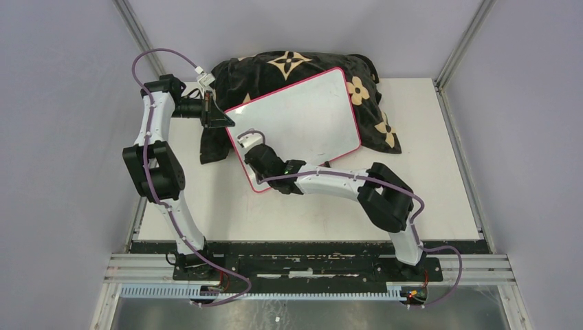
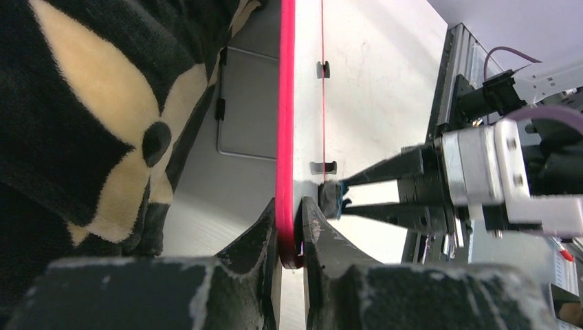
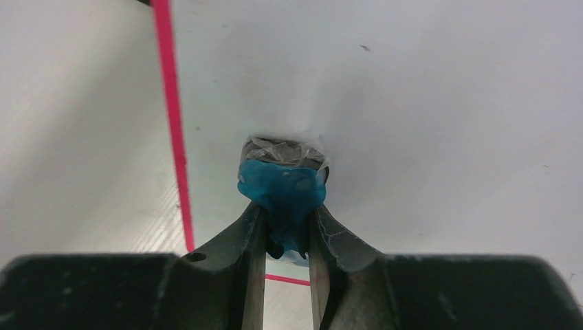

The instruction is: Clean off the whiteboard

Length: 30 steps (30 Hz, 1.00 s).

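Note:
The whiteboard, white with a pink-red frame, leans tilted against the cushion; I see no writing on it. My left gripper is shut on its left frame edge, and the left wrist view shows the jaws clamped on the pink frame. My right gripper is shut on a small blue eraser and presses it against the board face near the lower-left corner. The left wrist view shows the eraser touching the board close to my left fingers.
A black floral-patterned cushion lies behind and under the board, and it also shows in the left wrist view. The white table extends right and toward me. Metal frame posts stand at the back corners, and a rail runs along the near edge.

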Motion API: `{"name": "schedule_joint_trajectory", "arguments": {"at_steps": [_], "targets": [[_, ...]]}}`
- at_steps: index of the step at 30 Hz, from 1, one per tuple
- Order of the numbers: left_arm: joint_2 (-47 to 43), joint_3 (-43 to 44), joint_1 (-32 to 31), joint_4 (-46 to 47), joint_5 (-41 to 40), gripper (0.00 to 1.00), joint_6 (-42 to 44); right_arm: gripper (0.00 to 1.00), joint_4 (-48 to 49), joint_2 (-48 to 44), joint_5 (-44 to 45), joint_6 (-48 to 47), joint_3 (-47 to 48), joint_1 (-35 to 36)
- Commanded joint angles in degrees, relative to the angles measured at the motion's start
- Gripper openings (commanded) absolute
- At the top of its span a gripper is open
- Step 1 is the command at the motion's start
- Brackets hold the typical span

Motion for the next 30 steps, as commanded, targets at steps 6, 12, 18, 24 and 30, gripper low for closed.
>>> {"name": "schedule_joint_trajectory", "arguments": {"at_steps": [6,12,18,24,30], "targets": [[-2.0,-0.9,-1.9,0.6,-1.7,0.03,5.7,0.01,1.9,2.8,0.6,-0.9,2.9,0.6],[-2.1,-0.7,-1.9,0.6,-1.9,0.03,5.6,0.01,2.3,-3.1,4.7,-0.2,-4.9,-4.2],[-2.1,-0.4,-1.9,0.6,-2.1,0.03,5.4,0.01,2.4,-9.8,4.9,0.9,-11.8,-13.1],[-2.3,0.0,-1.9,0.6,-2.4,0.03,5.2,0.01,0.4,-12.6,4.7,1.3,-13.6,-21.0],[-1.9,0.2,-1.9,0.6,-2.5,0.03,4.9,0.01,0.2,-14.0,3.6,3.7,-16.8,-27.0]]}}
